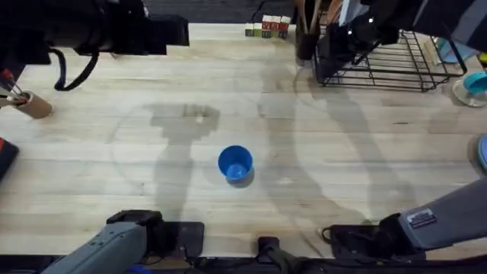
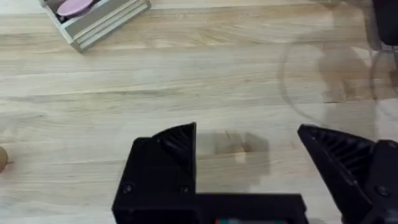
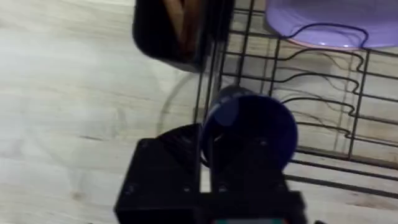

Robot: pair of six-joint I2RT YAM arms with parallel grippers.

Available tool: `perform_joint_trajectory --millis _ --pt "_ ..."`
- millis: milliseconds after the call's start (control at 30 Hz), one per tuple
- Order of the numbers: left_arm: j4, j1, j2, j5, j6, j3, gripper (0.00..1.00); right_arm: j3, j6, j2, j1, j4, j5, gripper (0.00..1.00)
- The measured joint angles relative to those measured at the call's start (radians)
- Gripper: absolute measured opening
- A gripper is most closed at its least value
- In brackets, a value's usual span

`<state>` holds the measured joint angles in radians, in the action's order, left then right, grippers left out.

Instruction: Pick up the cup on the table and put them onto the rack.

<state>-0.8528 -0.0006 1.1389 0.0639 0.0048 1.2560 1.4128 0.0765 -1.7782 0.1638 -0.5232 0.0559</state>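
A bright blue cup point(image 1: 235, 164) stands upright on the wooden table, near the middle and towards the front. The dark purple cup point(image 3: 252, 130) is held by its rim in my right gripper point(image 3: 208, 155), which is shut on it at the near left edge of the black wire rack point(image 3: 323, 106). In the overhead view that gripper point(image 1: 340, 42) sits at the left end of the rack point(image 1: 403, 65). My left gripper point(image 2: 249, 152) is open with nothing between its fingers, high above bare table at the back left point(image 1: 163, 32), far from the blue cup.
A black holder with wooden utensils point(image 1: 307, 30) stands at the rack's left corner. A lilac plate point(image 3: 323, 22) lies in the rack. A tan tube point(image 1: 32, 105) is at the far left, small blocks point(image 1: 266, 28) at the back, and a teal bowl point(image 1: 475, 82) at the right edge.
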Motion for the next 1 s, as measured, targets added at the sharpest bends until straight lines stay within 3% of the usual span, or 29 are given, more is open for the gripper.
perform_joint_trajectory --millis 67,700,1000 --pt "0.0 0.0 0.0 0.0 0.0 0.0 0.994 0.0 0.002 0.0 0.003 0.0 0.004 0.139" --pt "0.0 0.0 0.0 0.0 0.0 0.0 0.993 0.0 0.003 0.0 0.001 0.002 0.023 0.338" --pt "0.0 0.0 0.0 0.0 0.0 0.0 0.993 0.0 0.002 0.0 0.002 0.003 0.023 0.346"
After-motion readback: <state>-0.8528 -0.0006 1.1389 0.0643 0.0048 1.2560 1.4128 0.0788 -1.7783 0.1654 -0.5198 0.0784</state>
